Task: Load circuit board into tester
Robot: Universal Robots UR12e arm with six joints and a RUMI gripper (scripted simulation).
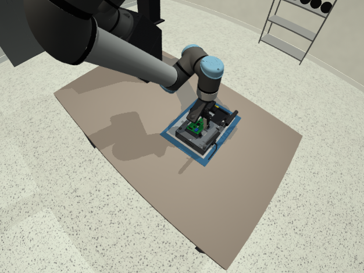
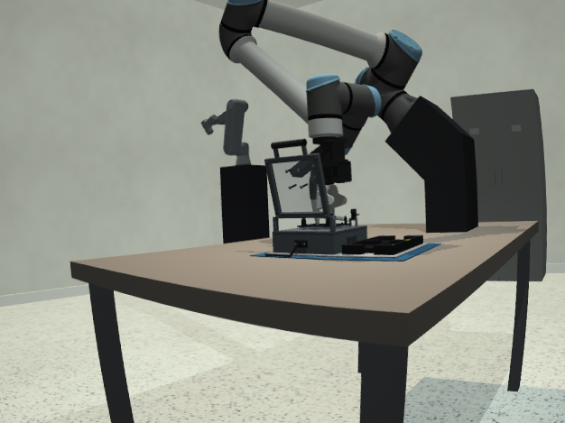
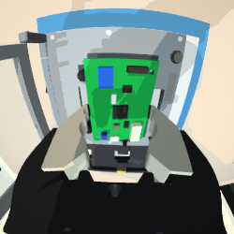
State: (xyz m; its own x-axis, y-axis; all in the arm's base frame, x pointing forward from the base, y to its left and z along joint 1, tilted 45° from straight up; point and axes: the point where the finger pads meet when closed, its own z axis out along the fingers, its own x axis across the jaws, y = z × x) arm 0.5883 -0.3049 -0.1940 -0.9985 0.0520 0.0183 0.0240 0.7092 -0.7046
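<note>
My gripper [image 3: 119,105] is shut on the green circuit board [image 3: 120,95] and holds it by its long edges, component side up, over the tester's bed. The board's white connector [image 3: 136,132] is at the end nearest my palm. A black post [image 3: 176,56] stands on the grey tester deck to the far right of the board. In the top view the board [image 1: 195,126] sits low over the dark tester [image 1: 197,134]. In the exterior view the clear lid [image 2: 296,183] stands open and upright, with my gripper [image 2: 329,197] behind it. The pins are hidden under the board.
The black tray [image 2: 383,243] lies beside the tester on the blue mat [image 1: 200,130]. The lid's frame [image 3: 19,80] rises at the left of the wrist view. A shelf rack [image 1: 299,14] and a second small arm [image 2: 231,128] stand far off.
</note>
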